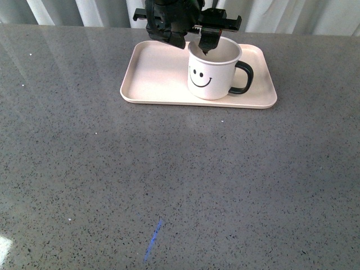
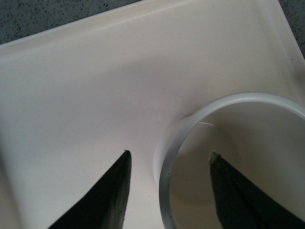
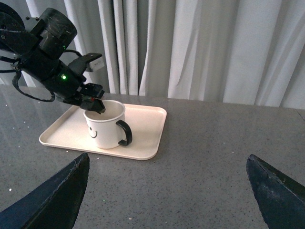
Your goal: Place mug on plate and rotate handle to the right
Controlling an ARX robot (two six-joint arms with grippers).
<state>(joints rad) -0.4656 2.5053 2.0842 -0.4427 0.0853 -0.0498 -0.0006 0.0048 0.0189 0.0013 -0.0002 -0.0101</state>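
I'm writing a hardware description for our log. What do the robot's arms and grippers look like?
The left arm is matte black with rounded joint housings. Thin black cables loop beside it, and it carries a small green light and a pale block near the wrist. The left gripper and right gripper have dark, flat fingers tapering to points.

A dark grey, speckled, glossy stone-look tabletop (image 1: 79, 169) carries one thing directly: a flat pale pink rectangular plate (image 1: 154, 79) with rounded corners and a low raised rim. The plate lies level close to the tabletop's far edge. On the near side of the plate, well apart from it, a short blue streak (image 1: 152, 241) marks the tabletop.
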